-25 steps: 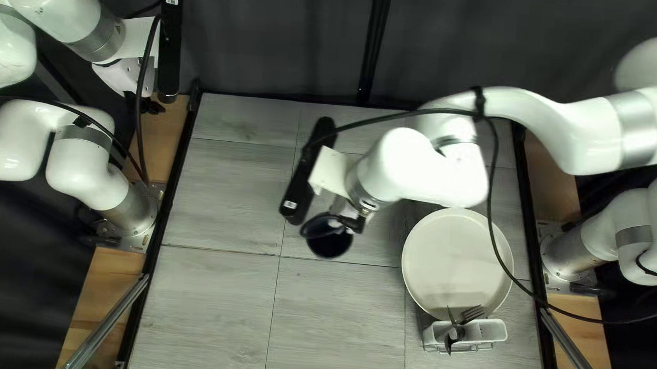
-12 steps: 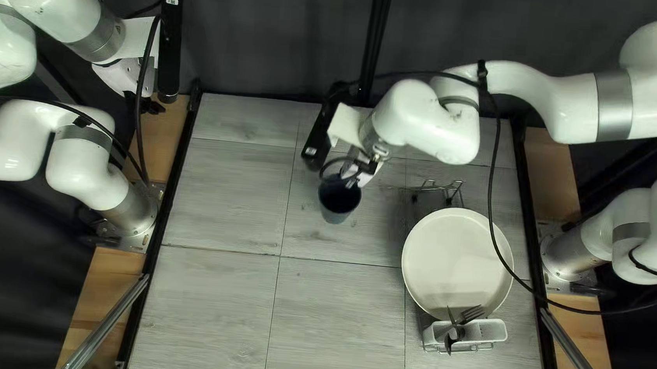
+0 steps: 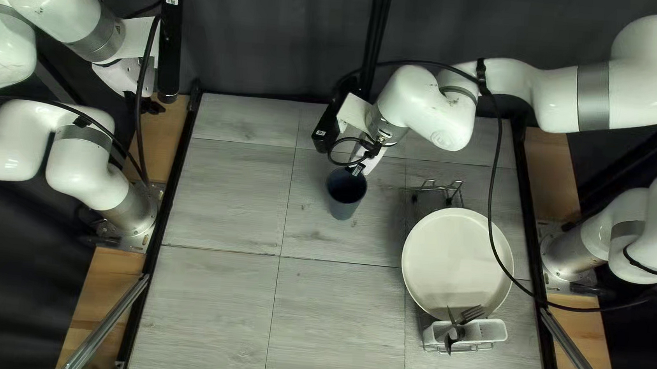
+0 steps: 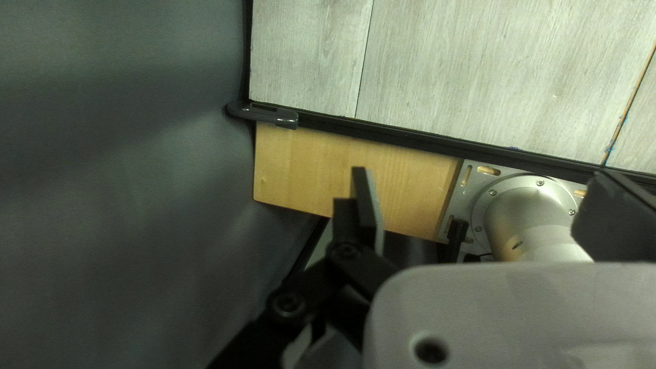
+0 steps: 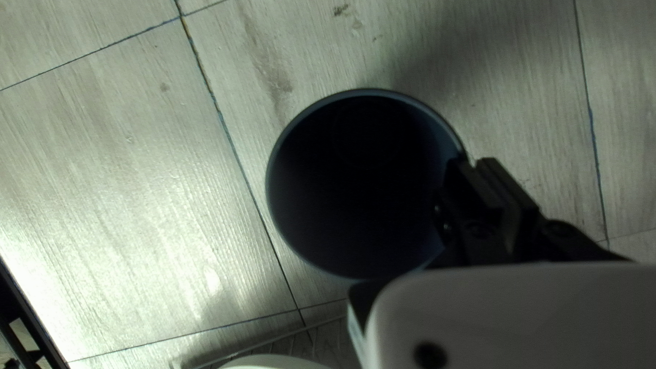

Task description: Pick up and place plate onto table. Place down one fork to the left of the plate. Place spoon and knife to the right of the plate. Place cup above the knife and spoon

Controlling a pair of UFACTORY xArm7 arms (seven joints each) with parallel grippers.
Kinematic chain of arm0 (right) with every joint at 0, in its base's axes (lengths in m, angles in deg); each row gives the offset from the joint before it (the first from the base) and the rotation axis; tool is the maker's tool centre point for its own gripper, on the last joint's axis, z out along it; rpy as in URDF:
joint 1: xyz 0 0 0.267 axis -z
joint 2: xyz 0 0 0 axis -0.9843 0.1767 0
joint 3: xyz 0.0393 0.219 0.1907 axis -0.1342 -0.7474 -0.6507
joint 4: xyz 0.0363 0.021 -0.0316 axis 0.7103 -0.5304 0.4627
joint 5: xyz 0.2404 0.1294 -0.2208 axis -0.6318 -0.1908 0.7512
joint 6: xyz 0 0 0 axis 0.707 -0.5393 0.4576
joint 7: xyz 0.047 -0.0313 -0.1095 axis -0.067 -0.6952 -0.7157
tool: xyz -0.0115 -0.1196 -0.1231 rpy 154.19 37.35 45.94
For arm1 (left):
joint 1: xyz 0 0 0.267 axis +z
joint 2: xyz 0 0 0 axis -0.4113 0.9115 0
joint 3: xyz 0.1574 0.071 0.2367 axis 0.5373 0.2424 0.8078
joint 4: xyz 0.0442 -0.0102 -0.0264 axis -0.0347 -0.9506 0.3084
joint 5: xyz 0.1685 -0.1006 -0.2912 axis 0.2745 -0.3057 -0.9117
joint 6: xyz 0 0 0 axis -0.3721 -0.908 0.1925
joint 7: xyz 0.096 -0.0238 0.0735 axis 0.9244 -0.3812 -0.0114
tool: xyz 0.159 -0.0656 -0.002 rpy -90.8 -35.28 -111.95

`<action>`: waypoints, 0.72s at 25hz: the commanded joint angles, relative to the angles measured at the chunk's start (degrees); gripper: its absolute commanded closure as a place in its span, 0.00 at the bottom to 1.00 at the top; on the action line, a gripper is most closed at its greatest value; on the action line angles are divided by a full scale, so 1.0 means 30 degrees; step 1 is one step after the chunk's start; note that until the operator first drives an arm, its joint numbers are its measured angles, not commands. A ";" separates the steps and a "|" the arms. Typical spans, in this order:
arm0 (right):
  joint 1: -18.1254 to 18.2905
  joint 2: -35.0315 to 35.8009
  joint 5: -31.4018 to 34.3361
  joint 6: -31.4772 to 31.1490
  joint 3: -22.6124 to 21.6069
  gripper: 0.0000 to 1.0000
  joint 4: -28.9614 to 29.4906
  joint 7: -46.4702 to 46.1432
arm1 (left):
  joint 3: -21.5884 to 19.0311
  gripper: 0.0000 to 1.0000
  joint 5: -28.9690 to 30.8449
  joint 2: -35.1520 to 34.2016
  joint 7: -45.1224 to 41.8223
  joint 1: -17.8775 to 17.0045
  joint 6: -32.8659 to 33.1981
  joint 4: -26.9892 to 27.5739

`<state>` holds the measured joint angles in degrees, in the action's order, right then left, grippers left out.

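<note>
Right gripper (image 5: pixel 471 167) closed on rim of cup (image 5: pixel 355 191), one finger inside, other outside. One-sided pinch could let cup pivot; base meeting table (image 3: pixel 218 293) at angle, or uneven release, could topple it. Whether base touches, cannot tell. Cup dark blue, tall, narrowing downward, mouth up, inside in deep shadow. It is near centre of top left view, well apart from pale round plate (image 3: pixel 455 257) and cutlery holder (image 3: pixel 489 331). Left gripper (image 4: pixel 482 174) open, off table's edge.
</note>
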<state>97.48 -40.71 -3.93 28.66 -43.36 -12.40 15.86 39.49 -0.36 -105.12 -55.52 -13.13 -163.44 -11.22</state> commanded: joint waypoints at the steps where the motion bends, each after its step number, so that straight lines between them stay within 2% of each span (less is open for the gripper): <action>1: 0.0004 0.0277 0.0183 0.0356 0.0087 1.00 -0.0042 0.0146 | 0.0000 0.00 0.0000 0.0000 0.0000 0.0000 0.0000 0.0000; 9: -0.0061 0.0863 0.0291 0.0943 0.0094 1.00 0.0004 0.0296 | 0.0000 0.00 0.0000 0.0000 0.0000 0.0000 0.0000 0.0000; 10: -0.0054 0.0871 0.0276 0.0967 0.0106 0.33 0.0008 0.0343 | 0.0000 0.00 0.0000 0.0000 0.0000 0.0000 0.0000 0.0000; 11: -0.0032 0.0832 0.0264 0.0931 0.0118 0.13 0.0040 0.0332 | 0.0000 0.00 0.0000 0.0000 0.0000 0.0000 0.0000 0.0000; 12: -0.0017 0.0729 0.0262 0.0876 0.0130 0.00 0.0033 0.0332 | 0.0000 0.00 0.0000 0.0000 0.0000 0.0000 0.0000 0.0000; 14: -0.0022 0.0245 0.0362 0.0387 0.0156 0.00 0.0138 0.0411 | 0.0000 0.00 0.0000 0.0000 0.0000 0.0000 0.0000 0.0000; 18: -0.0342 -0.1593 0.1743 -0.2592 -0.0026 0.00 0.0941 0.1397 | 0.0000 0.00 0.0000 0.0000 0.0000 0.0000 0.0000 0.0000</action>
<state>97.08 -41.80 -1.59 26.73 -43.01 -11.19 18.22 39.49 -0.36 -105.12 -55.52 -13.13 -163.44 -11.22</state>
